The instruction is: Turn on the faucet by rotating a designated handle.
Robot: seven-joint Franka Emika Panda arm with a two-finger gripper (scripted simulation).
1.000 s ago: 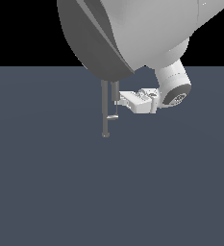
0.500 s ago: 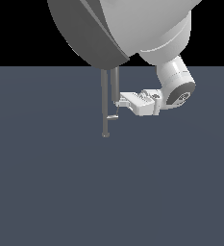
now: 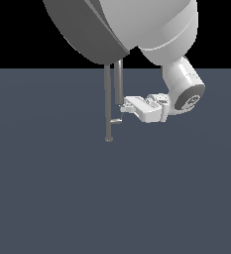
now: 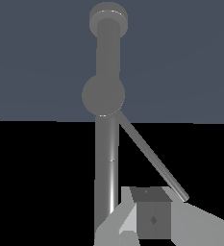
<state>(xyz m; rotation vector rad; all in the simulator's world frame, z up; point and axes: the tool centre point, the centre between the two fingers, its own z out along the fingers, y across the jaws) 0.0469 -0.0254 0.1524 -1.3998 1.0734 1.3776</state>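
Faucet (image 3: 107, 106) stands upright on counter (image 3: 47, 188), arch top hidden behind arm. Handle (image 4: 152, 156) juts sideways from stem. Gripper (image 3: 125, 108) just beside handle on exterior view's right; contact not confirmed. Jaws' opening: cannot tell; nothing visibly held. Judgement: approach near complete, rotation outstanding.

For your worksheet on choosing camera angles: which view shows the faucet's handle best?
The wrist view: the handle runs as a long slanted bar off the faucet, unobstructed. In the exterior view the handle is only a tiny sliver between the stem and the gripper.
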